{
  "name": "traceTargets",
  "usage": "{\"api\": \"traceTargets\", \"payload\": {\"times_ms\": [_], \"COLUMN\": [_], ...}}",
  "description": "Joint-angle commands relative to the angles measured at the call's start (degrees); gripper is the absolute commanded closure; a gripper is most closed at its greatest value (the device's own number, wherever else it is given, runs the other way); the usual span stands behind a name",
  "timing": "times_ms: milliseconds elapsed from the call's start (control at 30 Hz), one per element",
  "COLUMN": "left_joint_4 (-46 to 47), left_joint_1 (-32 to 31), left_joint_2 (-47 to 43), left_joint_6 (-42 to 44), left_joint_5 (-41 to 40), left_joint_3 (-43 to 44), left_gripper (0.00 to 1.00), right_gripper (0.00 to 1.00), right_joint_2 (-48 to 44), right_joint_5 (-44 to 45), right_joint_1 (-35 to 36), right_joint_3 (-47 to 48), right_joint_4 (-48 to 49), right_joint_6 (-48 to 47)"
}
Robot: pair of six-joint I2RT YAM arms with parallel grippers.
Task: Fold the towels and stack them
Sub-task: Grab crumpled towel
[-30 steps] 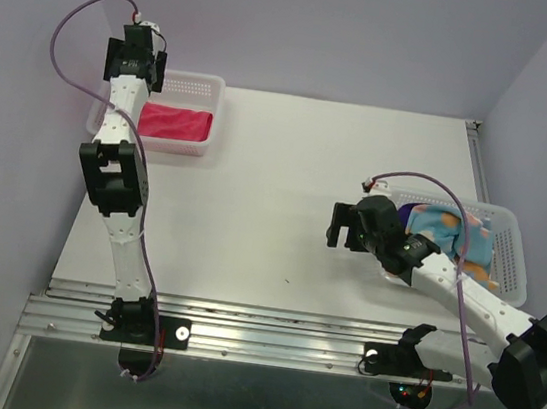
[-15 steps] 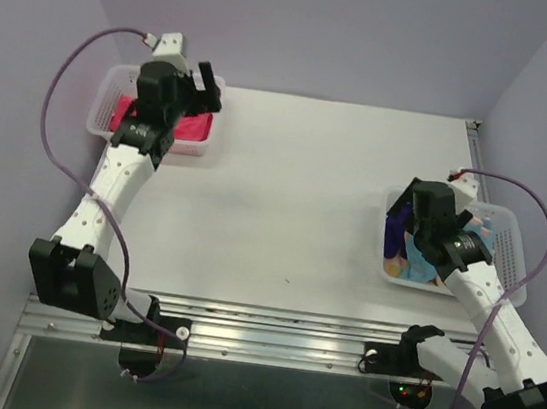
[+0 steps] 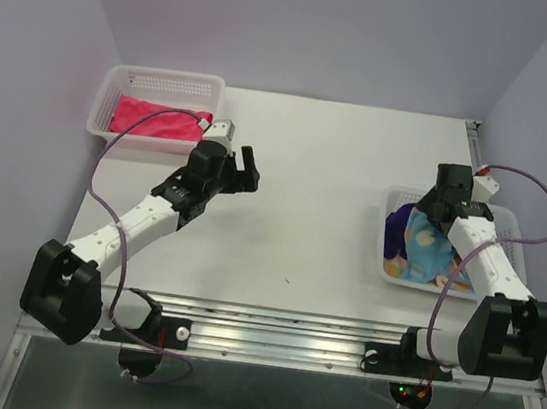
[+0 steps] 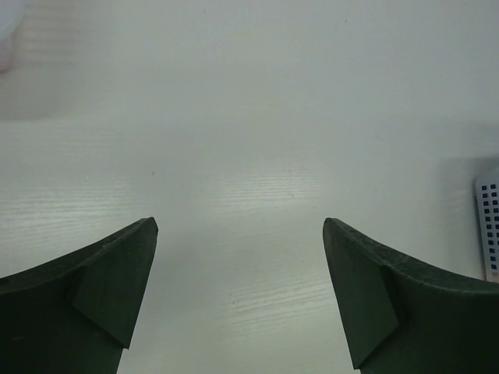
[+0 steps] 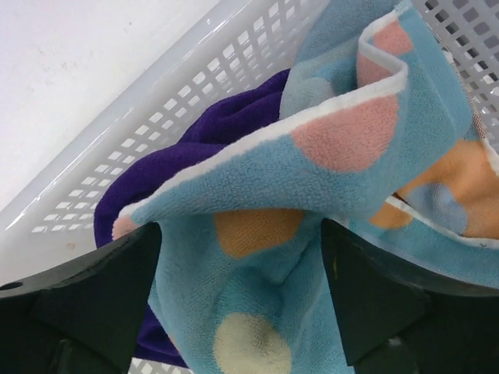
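A light blue towel with orange and yellow dots (image 3: 427, 247) lies crumpled in the white mesh basket (image 3: 383, 261) at the right, over a dark purple towel (image 3: 399, 227). My right gripper (image 3: 446, 197) is open and hangs just over them. In the right wrist view its fingers straddle the dotted towel (image 5: 327, 148), with the purple towel (image 5: 195, 148) to the left. A magenta-pink towel (image 3: 154, 116) lies in the white basket (image 3: 169, 78) at the back left. My left gripper (image 3: 247, 166) is open and empty over bare table (image 4: 249, 156).
The right basket's wall (image 5: 156, 101) shows in the right wrist view, and its corner (image 4: 489, 226) at the right edge of the left wrist view. Purple walls close in the table on three sides. A metal rail (image 3: 276, 336) runs along the near edge.
My left arm has swung from the back left basket down to the table's middle-left. My right gripper has moved back and right to hang over the right basket's towels.
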Motion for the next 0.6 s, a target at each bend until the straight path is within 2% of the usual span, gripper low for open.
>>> {"api": "traceTargets", "payload": {"times_ms": [0,33,67,133,200,233,333,367,567], "left_joint_4": [4.0,3.8,3.6,3.6,3.6,3.6,3.4,3.3,2.6], "left_joint_1": [-0.3,-0.3,-0.3,-0.3,-0.3,-0.3,-0.3,-0.3,-0.3], "left_joint_2": [-4.8,-5.1,-5.4,-5.7,-5.7,-5.7,-5.9,-6.0,-7.0], "left_joint_6": [-1.3,-1.3,-1.4,-1.5,-1.5,-1.3,-1.2,-1.0,-1.0], "left_joint_5": [-3.9,-4.3,-4.8,-5.1,-4.9,-4.8,-5.4,-5.4,-6.3], "left_joint_3": [-1.5,-1.7,-1.8,-2.3,-2.3,-2.2,-2.2,-2.3,-2.6], "left_gripper": [0.01,0.01,0.01,0.01,0.01,0.01,0.01,0.01,0.01], "right_gripper": [0.15,0.25,0.31,0.53,0.67,0.77,0.9,0.99,0.99], "right_joint_2": [-0.9,-1.3,-1.8,-3.2,-4.0,-4.3,-4.1,-3.6,-4.9], "right_joint_5": [0.9,1.2,1.3,1.9,2.1,2.3,2.8,2.8,0.6], "right_joint_1": [-1.5,-1.5,-1.5,-1.5,-1.5,-1.5,-1.5,-1.5,-1.6], "right_joint_3": [3.6,3.5,3.3,3.3,3.2,3.0,3.2,3.6,5.3], "right_joint_4": [3.5,3.7,3.7,3.4,3.3,3.8,3.5,2.6,1.7], "right_joint_6": [0.7,0.7,0.8,0.7,0.4,-0.3,-1.1,-1.2,-2.5]}}
